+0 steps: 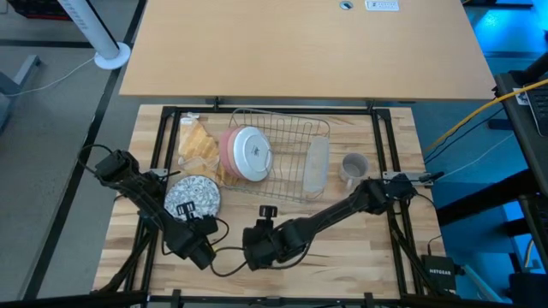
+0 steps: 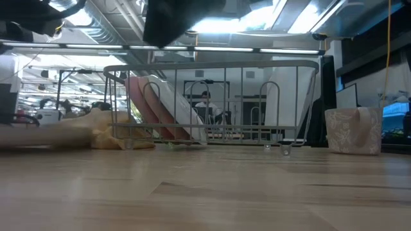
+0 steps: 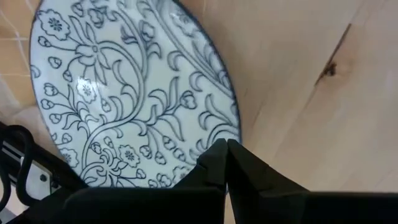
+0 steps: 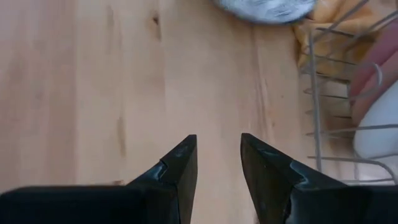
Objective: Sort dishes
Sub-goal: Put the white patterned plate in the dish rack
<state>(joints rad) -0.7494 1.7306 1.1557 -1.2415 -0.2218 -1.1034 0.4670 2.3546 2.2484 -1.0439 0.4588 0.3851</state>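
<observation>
The left tool [image 3: 225,163] hovers shut and empty over the rim of the patterned plate [image 1: 193,195], which sits at the desk's [image 1: 342,248] left side beside the wire rack [image 1: 291,158]. The right tool [image 4: 217,163] hovers released over bare wood, grasping nothing. Pink plates [image 1: 231,152] stand on edge in the rack; the mug [image 1: 354,166] sits just right of it.
</observation>
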